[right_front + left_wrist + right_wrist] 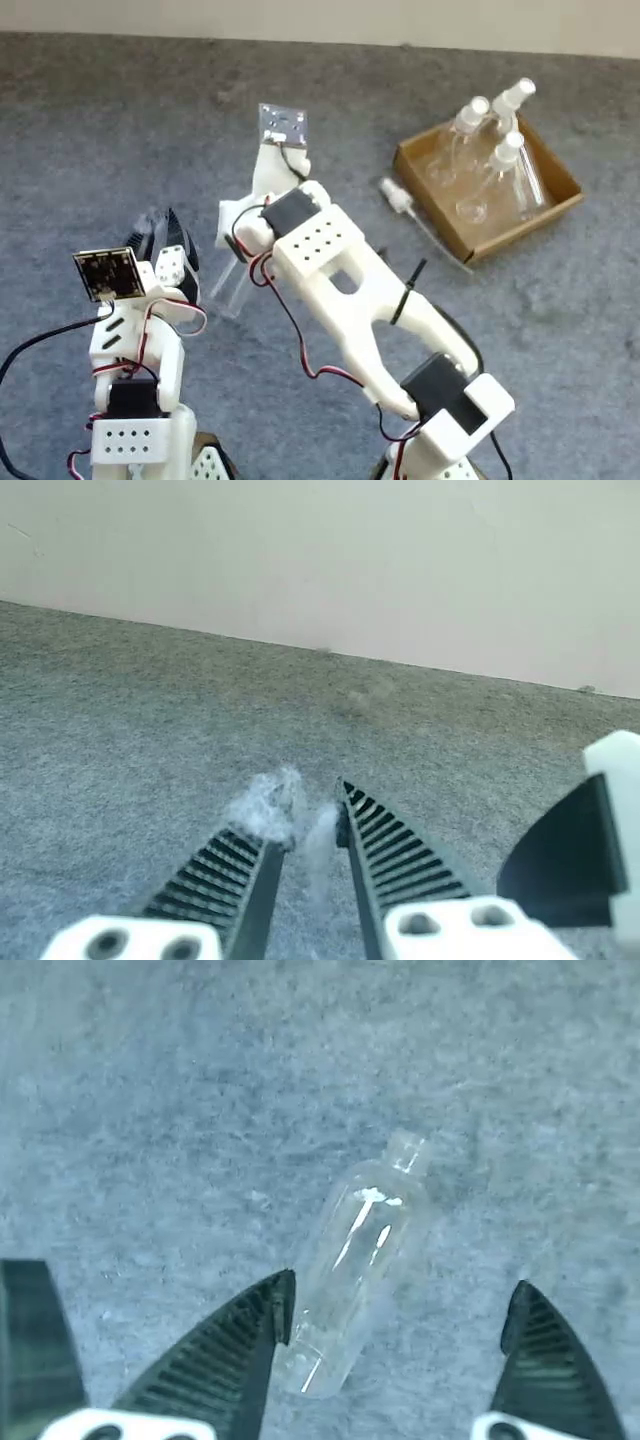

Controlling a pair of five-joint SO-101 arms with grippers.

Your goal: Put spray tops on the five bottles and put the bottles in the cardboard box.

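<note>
Lower the right gripper (402, 1295), fingers spread wide apart, straight down over the capless bottle (360, 1265) lying on the grey carpet (150, 1110) at centre; turn to straddle the mid-body, not the neck; close gently, being round, clear and apt to roll; mind the left gripper (313, 813) just to the left, grasp not to be judged; farther right, fetch the loose spray top (397, 195) lying just left of the cardboard box (530, 228), three capped bottles (500, 165) already inside.
</note>
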